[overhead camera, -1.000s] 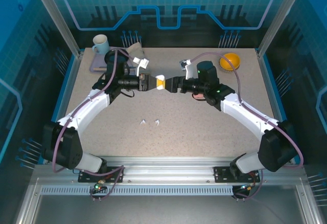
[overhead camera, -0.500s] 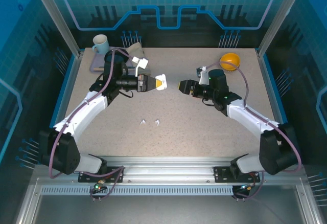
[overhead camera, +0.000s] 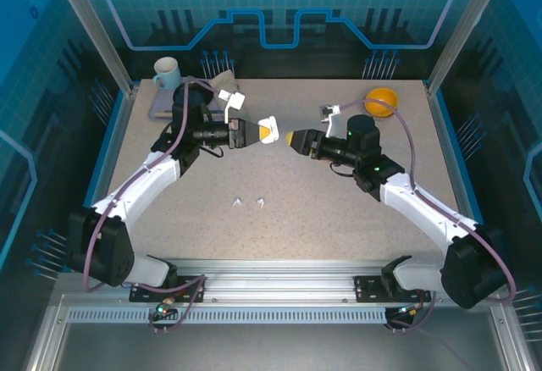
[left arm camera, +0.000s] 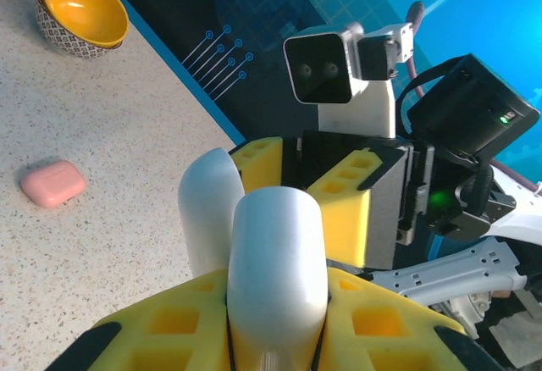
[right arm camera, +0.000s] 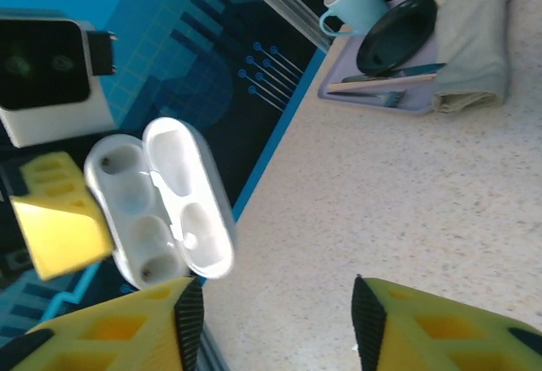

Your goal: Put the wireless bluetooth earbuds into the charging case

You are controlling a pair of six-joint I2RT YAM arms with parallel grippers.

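My left gripper is held above the table's middle, shut on the white charging case. In the left wrist view the case stands up between the yellow fingers. Seen from the right wrist, the case has its lid swung open and its cavities are empty. My right gripper faces it from the right, a short gap away, open with nothing between its fingers. Two white earbuds lie on the table nearer the front. The salmon-pink earbuds are out of view.
A shut pink case lies on the table below the right arm. A yellow bowl sits at the back right. A tray with a dark plate, a folded cloth and a mug fills the back left corner.
A second ago both grippers met at the white case. The right gripper let go and drew back to the right, then edged closer again. The case's lid now stands open.
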